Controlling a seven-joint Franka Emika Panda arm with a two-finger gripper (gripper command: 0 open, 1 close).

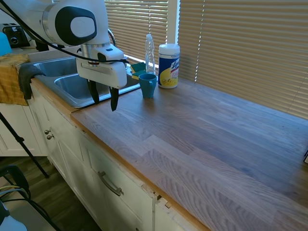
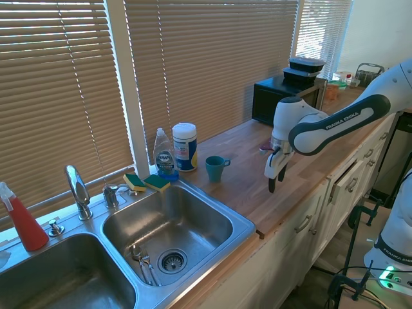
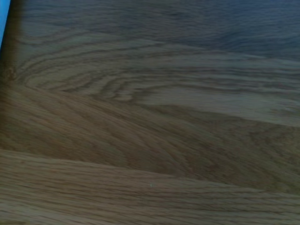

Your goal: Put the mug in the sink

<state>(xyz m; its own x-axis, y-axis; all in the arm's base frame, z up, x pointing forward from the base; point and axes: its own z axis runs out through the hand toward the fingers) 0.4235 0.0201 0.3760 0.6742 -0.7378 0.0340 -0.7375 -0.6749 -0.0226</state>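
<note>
In the second exterior view, furthest left stands a red spray bottle (image 2: 24, 222) on the sink's back ledge. Next comes the sink (image 2: 212, 199), two steel basins side by side, with the curved faucet (image 2: 78, 190) behind the divider. A couple of pieces of cutlery (image 2: 143, 262) lie in the right basin beside the drain. On the back rim rest two yellow-and-green sponges (image 2: 146, 183), touching each other. Just beyond the sink's corner stands a clear dish soap bottle (image 2: 165, 155), and right beside it the white-and-yellow wipes canister (image 2: 185, 147).

The mug (image 2: 216, 168) stands upright on the wooden countertop (image 2: 257, 187), near the canister and just past the sink's edge, its handle turned away from the basin. Nothing touches it.

Further right hangs my claw (image 2: 275, 179), empty, over bare countertop near the front edge and apart from the mug. My two dark fingers point down; the first exterior view shows them spread with a clear gap between them, holding nothing. My wrist view shows only wood grain, blurred, with a sliver of blue at one edge that I cannot identify.

At the far right, against the blinds, sits a black microwave (image 2: 283, 96) with dark containers (image 2: 305, 68) stacked on top.
</note>
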